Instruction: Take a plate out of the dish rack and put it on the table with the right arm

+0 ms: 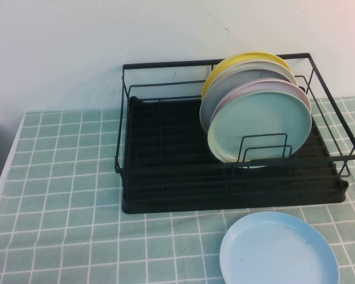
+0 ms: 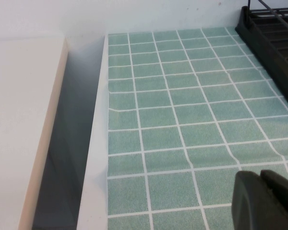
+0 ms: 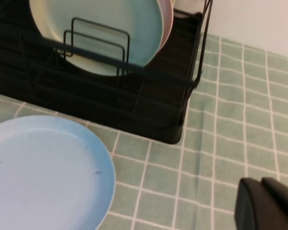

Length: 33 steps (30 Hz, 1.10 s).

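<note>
Plate [image 1: 278,249], one sky-blue, is lying flat on the table [image 1: 59,195], near-right of the dish rack [image 1: 165,177], where five plates are standing upright. Left gripper [image 2: 266,200] and right gripper [image 3: 269,203] are hovering over tiles, each clenched.

plate [image 1: 278,249] on table [image 1: 65,195], before dish rack [image 1: 165,177]
</note>
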### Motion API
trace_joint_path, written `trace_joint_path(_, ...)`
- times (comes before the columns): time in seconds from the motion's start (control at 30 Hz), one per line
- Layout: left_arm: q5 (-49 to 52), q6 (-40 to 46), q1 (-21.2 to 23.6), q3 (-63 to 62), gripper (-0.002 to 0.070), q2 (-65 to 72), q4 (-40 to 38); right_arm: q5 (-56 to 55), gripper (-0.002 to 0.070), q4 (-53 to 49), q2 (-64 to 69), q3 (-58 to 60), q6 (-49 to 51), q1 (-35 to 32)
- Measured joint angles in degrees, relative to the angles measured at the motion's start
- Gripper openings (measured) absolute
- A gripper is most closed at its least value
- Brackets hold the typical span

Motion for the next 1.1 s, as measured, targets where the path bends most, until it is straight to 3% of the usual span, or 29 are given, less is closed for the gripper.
trace_joint_path(0.23, 0.0, 0.0, 0.0, 0.0, -0.0004, 0.0, 0.0, -6.65, -0.0001, 0.0, -7.72, 11.73, 1.02, 0.0)
trace_joint_path(0.87, 0.0, 0.13, 0.0, 0.0, -0.0004, 0.0, 0.0, -6.05, -0.0001, 0.73, -8.39, 14.74, 1.13, 0.0)
trace_joint_path(1.1, 0.0, 0.13, 0.0, 0.0, -0.0004, 0.0, 0.0, -6.04, -0.0001, 0.84, -16.44, 21.11, 1.13, -6.73)
